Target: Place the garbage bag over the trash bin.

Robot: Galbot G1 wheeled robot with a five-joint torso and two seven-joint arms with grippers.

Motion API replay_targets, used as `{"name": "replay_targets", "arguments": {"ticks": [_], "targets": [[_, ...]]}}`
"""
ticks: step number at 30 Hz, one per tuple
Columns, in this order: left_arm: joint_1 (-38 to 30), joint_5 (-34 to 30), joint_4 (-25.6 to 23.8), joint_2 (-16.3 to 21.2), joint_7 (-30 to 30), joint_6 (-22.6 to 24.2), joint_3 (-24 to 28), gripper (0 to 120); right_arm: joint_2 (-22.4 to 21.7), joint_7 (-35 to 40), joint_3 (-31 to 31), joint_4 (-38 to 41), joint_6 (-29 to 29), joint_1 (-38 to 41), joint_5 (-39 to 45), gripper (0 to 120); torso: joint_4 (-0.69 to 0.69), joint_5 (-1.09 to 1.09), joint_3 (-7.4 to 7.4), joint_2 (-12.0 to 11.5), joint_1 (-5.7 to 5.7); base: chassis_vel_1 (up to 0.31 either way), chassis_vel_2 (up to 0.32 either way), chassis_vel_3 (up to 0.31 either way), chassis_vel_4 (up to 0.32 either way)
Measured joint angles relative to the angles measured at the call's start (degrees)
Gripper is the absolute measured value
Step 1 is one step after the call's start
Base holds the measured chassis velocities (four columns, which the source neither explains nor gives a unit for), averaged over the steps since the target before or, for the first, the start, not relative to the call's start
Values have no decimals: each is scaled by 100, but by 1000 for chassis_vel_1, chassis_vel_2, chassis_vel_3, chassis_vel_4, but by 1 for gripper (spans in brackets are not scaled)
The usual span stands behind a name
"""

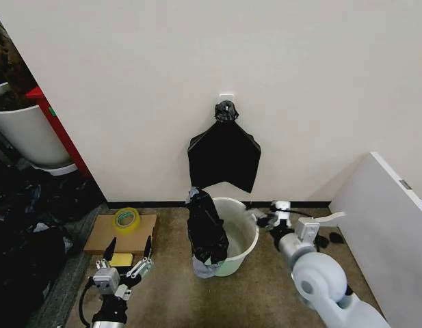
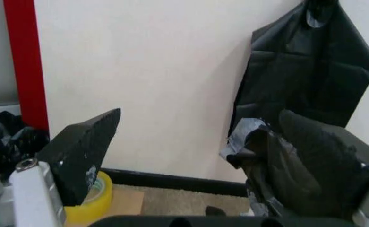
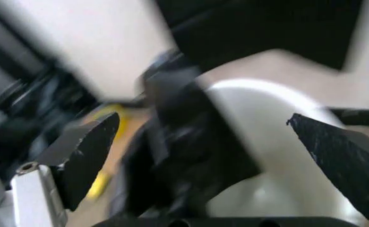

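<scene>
Carpet [image 1: 265,294] carries one trash bin [image 1: 242,244], a round cream-white bucket standing upright with its open mouth up, close to the baseboard edge of the floor under the wall. One garbage bag [image 1: 206,229] hangs over the bin's rim on the robot's left side: a crinkled, glossy black strip whose long axis runs nearly vertical, its top bunched above the rim and its lower end trailing down the outside wall toward the carpet, where a paler patch of plastic shows. It covers just that one part of the rim; the rest of the mouth is bare. On the wall above, one flat bundle of black bags [image 1: 224,156] hangs from a hook, gathered at its top and fanning downward, well apart from the bin. Two arms show. The left end effector [image 1: 128,250] hovers high over the carpet near the lower left, its two dark fingers spread wide with nothing between them, just in front of a cardboard sheet [image 1: 143,235] that holds one yellow tape roll [image 1: 126,219], with a yellow block at the sheet's front edge. The right end effector [image 1: 263,217] is at the bin's right rim; in the right wrist view its two fingers stand wide apart with the bin [image 3: 266,137] and the bag [image 3: 178,156] beyond them, though that view is smeared, so whether a fingertip touches the rim is unclear. A white panel [image 1: 388,232] leans at the right edge of the floor, and one large white plant pot [image 1: 26,133] stands far left.
</scene>
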Motion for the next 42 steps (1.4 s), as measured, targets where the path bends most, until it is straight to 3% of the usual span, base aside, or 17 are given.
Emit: {"name": "replay_targets", "arguments": {"ticks": [6, 23, 28, 31, 42], "targets": [[47, 20, 60, -93, 11, -69, 13, 99, -15, -542, -398, -516, -225, 501, -309, 96, 2, 0, 1, 0, 0, 0, 0, 0, 0], [13, 78, 158, -120, -5, -51, 29, 98, 284, -627, -779, -1131, -388, 918, -211, 29, 1, 0, 1, 0, 0, 0, 0, 0, 0], [15, 69, 157, -109, -9, -23, 26, 98, 302, -571, -818, -1157, -364, 939, -213, 17, 1, 0, 1, 0, 0, 0, 0, 0, 0], [-31, 65, 131, -66, -15, 85, 31, 98, 317, -498, -828, -1157, -343, 940, -209, 0, 1, 0, 1, 0, 0, 0, 0, 0, 0], [-440, 69, 15, 113, -55, 613, 110, 98, 341, -37, -593, -875, -326, 759, -211, 0, 1, 0, 1, 0, 0, 0, 0, 0, 0]]}}
